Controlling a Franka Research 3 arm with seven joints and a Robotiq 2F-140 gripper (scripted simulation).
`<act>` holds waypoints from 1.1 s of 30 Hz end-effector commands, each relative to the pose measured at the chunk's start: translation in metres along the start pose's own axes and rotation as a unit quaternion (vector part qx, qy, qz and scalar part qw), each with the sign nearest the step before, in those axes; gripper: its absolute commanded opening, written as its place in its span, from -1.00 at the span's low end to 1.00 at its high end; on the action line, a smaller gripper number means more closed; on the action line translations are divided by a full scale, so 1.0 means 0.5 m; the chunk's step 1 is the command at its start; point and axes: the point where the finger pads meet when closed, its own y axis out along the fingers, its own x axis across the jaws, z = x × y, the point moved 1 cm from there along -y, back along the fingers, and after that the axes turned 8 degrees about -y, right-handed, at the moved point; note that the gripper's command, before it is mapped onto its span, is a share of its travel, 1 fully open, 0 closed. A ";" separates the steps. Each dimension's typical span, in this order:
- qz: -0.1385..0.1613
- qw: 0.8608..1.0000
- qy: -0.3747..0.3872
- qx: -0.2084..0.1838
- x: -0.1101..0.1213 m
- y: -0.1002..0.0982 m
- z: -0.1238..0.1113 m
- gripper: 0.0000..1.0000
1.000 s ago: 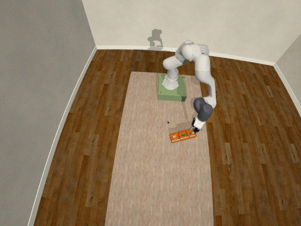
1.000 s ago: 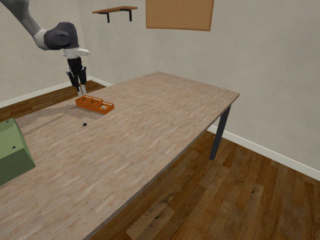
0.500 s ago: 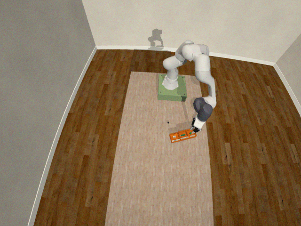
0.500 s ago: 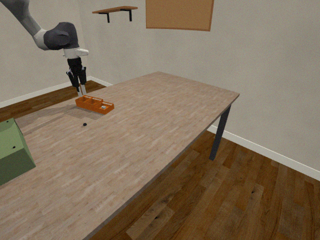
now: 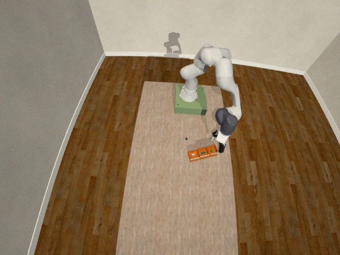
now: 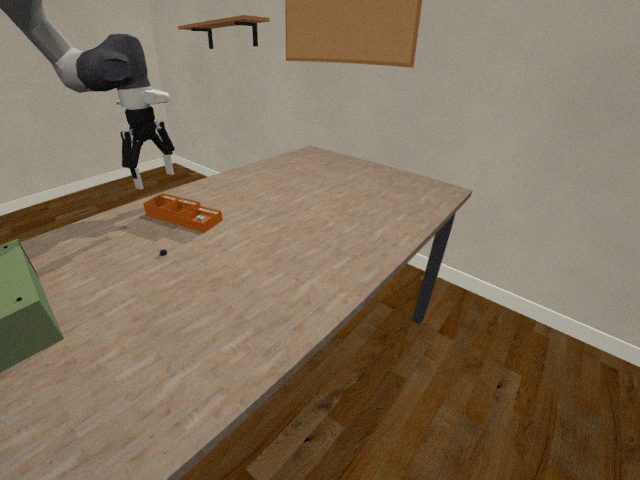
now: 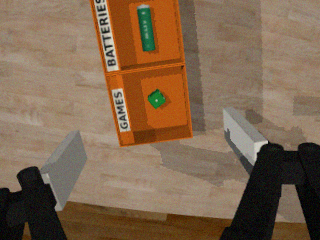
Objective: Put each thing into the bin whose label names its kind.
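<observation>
Wide-Spread Claw Hangs Above the Games End of the Orange Bin Row

The black two-fingered gripper with pale grey flat pads is spread wide with nothing between its fingers — above the table and off the games end of the landmark, a row of three joined orange open-topped bins. In the wrist view the pads stand on either side of that end, apart from its walls.

Inside the row, the end bin labelled GAMES holds a small green cube with a pale dot, clear of the walls. The middle bin, labelled BATTERIES, holds a green cylindrical battery lying lengthwise on its floor. The far end bin holds a small whitish thing; its label is too small to read.

Outside the row, on the robot-base side, a small dark rounded object lies on the pale wood-grained table, well apart from the bins. The row's games end is near the table's long edge — beyond the opposite end, the tabletop gives broad room for moving.
</observation>
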 end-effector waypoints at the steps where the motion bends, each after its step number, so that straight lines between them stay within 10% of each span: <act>1: -0.007 1.000 0.003 0.001 0.009 -0.019 -0.001 1.00; 23: -0.007 1.000 0.003 0.001 0.006 -0.177 -0.001 1.00; 33: -0.007 1.000 0.003 0.001 0.006 -0.177 -0.001 1.00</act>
